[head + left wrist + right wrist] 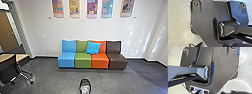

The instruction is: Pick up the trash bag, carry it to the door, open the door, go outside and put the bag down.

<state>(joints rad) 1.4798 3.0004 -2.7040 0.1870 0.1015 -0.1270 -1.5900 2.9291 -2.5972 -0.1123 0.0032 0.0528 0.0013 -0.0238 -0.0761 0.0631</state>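
Note:
At the far left of the head view, a brown door stands beyond a wall opening. Whether it is the door of the task I cannot tell. At the lower edge of the left wrist view is a dark pointed part that looks like my left gripper. Low in the right wrist view, another dark part looks like my right gripper. How either gripper stands, and whether it holds anything, is too unclear to tell.
A sofa in blue, green, orange and brown with a blue cushion stands against the wall ahead. At left are a table and a dark wheeled chair. A rounded dark and grey object shows low in the middle.

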